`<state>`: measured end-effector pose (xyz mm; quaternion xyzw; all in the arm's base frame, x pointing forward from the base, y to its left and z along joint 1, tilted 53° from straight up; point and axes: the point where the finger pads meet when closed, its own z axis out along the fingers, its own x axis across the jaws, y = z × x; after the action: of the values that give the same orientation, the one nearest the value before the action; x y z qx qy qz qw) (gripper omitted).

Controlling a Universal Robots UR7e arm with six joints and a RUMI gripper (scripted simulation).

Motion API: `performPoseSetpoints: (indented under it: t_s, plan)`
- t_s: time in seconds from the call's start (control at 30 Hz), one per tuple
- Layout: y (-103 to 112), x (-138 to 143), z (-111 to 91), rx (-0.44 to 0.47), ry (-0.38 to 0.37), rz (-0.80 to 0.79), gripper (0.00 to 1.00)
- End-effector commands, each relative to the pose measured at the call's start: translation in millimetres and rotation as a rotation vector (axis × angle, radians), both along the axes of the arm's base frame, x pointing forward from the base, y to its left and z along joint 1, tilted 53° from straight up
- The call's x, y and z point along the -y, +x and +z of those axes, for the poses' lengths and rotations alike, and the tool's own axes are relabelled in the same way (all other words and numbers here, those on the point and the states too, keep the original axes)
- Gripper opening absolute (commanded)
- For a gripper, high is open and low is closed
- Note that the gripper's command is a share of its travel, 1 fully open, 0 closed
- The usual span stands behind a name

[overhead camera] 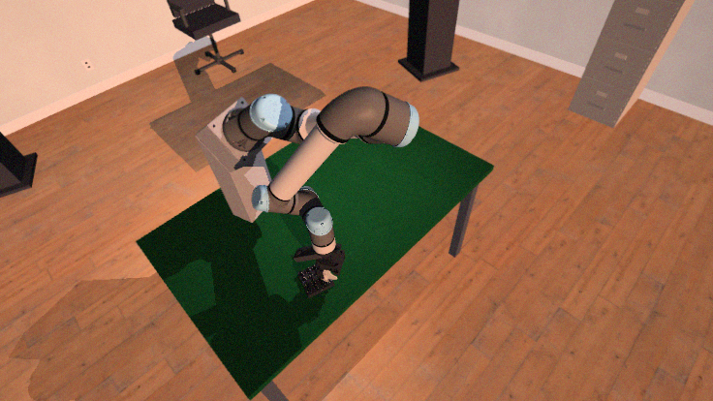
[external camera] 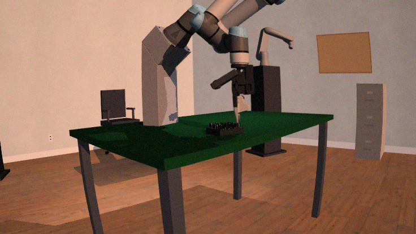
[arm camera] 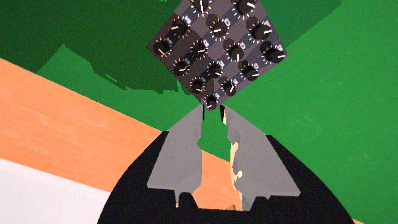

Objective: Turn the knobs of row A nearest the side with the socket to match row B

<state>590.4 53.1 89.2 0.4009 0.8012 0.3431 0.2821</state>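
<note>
The dark knob box (overhead camera: 319,291) (external camera: 228,131) (arm camera: 217,50) sits on the green table, turned corner-on in the wrist view, with its top corner cut off. It bears several rows of black knobs with white pointers and tick marks. The labels are too small to read, and I cannot make out the socket. My gripper (external camera: 238,122) (arm camera: 212,105) points down at the box's near corner, its fingers slightly apart with a narrow gap and nothing between them. The corner knob (arm camera: 211,103) shows just beyond the fingertips, its pointer toward the lower left. In the top view the fingertips are hidden.
The green table (overhead camera: 379,199) (external camera: 139,151) has its long edge close to the box. The arm's pedestal (overhead camera: 232,184) (external camera: 151,95) stands at the table's far side. A black column (external camera: 267,116), a chair (external camera: 113,104) and a grey cabinet (external camera: 368,122) stand beyond the table.
</note>
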Motion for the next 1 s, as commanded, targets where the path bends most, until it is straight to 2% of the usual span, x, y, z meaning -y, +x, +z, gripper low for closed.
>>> performPoseSetpoints:
  t_s: [0.0, 0.97]
  plan:
    - [-1, 1, -1, -0.001, 0.001, -0.002, 0.11]
    - [11, -4, -8, 0.001, -0.001, 0.0, 0.11]
